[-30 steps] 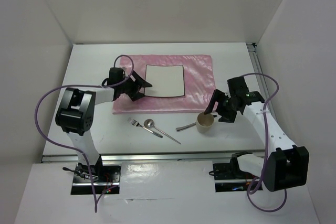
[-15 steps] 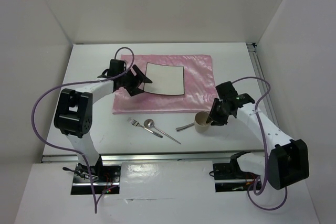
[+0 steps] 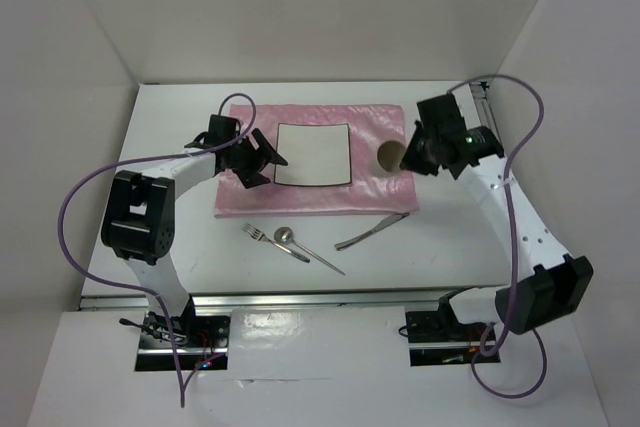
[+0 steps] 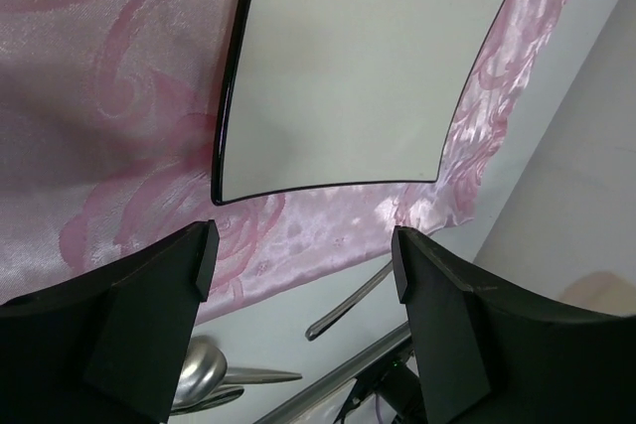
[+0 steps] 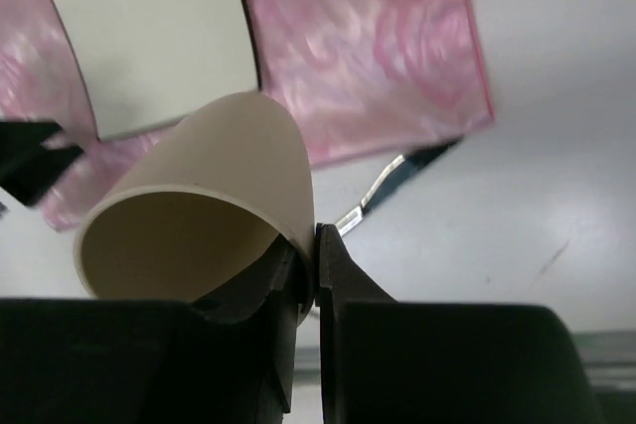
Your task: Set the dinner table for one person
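Observation:
The dinner table [image 3: 170, 137] is a large white top. On it lies a shiny pink cloth [image 3: 370, 127] with a white square plate [image 3: 313, 154] on it. My right gripper [image 3: 405, 152] is shut on the rim of a beige cup [image 3: 390, 156], held tilted in the air over the cloth's right edge. In the right wrist view the cup [image 5: 199, 215] has its wall pinched between the fingers of that gripper [image 5: 313, 255]. My left gripper [image 3: 268, 162] stands open beside the plate's left edge, with nothing between its fingers [image 4: 159, 295].
A fork [image 3: 258, 235] and a spoon [image 3: 285, 237] lie on the bare table in front of the cloth. A knife [image 3: 372, 232] lies to their right near the cloth's front corner. Metal rails run along the table's front and right edges.
The right gripper shut on the cup, lifted it from the table's front and carried it back to the cloth's right edge. The left gripper shifted slightly by the plate and stayed open.

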Action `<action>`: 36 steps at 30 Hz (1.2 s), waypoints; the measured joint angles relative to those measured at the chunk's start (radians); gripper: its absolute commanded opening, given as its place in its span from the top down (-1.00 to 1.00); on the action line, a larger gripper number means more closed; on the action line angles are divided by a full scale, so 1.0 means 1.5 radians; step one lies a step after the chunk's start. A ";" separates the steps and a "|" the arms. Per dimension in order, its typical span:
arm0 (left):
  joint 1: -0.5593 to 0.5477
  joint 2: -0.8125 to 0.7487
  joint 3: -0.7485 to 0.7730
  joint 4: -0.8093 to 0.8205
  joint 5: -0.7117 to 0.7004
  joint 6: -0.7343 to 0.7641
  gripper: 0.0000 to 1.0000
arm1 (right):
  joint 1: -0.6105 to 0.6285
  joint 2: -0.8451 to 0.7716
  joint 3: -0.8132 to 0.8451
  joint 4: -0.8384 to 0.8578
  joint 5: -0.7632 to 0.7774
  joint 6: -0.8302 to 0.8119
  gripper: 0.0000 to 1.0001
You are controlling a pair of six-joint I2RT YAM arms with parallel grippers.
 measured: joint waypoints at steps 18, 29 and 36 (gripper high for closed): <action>0.015 -0.213 0.081 -0.152 -0.059 0.155 -0.76 | -0.130 0.657 0.712 -0.022 0.003 -0.108 1.00; 0.018 -0.337 -0.024 -0.164 -0.032 0.192 -0.74 | -0.135 0.693 0.695 -0.002 -0.027 -0.107 1.00; 0.018 -0.383 -0.064 -0.182 -0.045 0.217 -0.74 | -0.135 0.758 0.710 0.003 -0.029 -0.107 1.00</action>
